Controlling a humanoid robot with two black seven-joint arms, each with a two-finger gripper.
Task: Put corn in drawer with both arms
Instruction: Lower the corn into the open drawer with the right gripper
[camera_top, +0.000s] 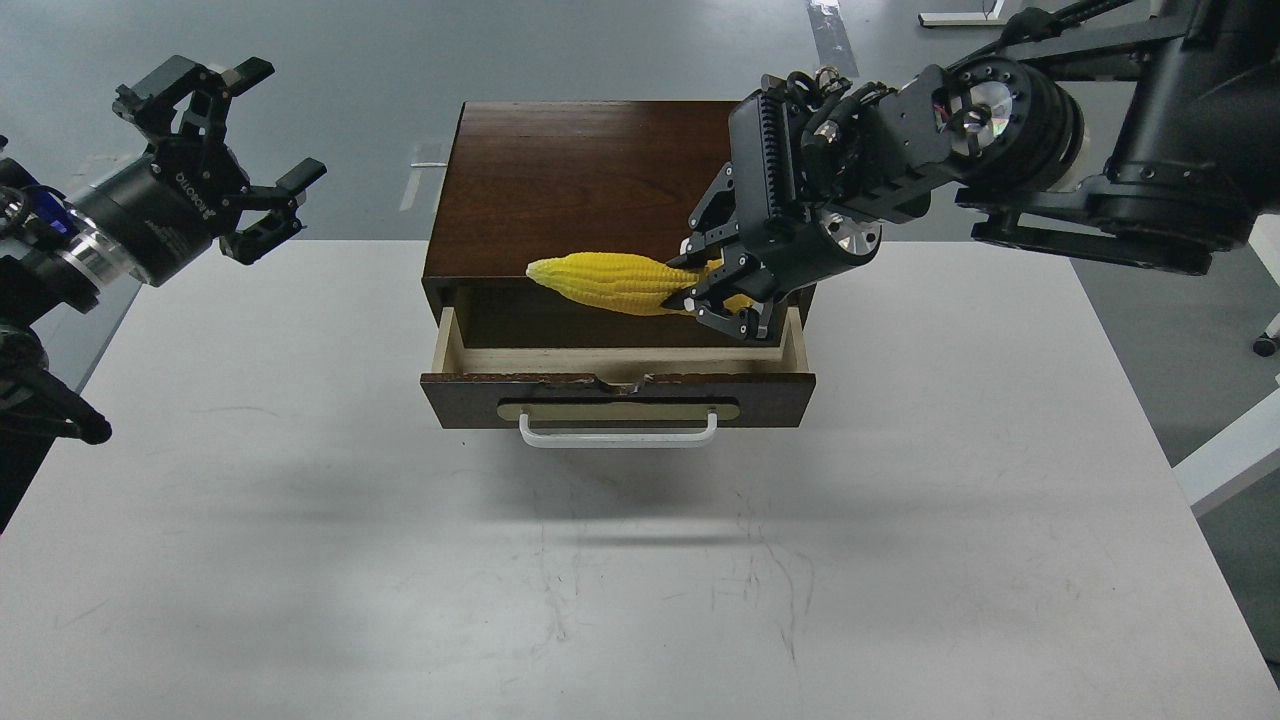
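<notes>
The dark brown cabinet (600, 180) stands at the table's far middle. Its drawer (617, 397) is pulled open toward me, showing pale wood inside, a brass plate and a white bar handle (617, 434). My right gripper (715, 290) is shut on the thick end of the yellow corn (610, 282). It holds the corn lying sideways, tip to the left, just above the open drawer's back part. My left gripper (235, 150) is open and empty, raised off the table's far left corner, well left of the cabinet.
The grey table (640, 560) stretches in front of the drawer, scuffed near the middle. A white desk edge (1235, 450) and a chair base (1265, 340) stand off the right side. Grey floor lies behind the cabinet.
</notes>
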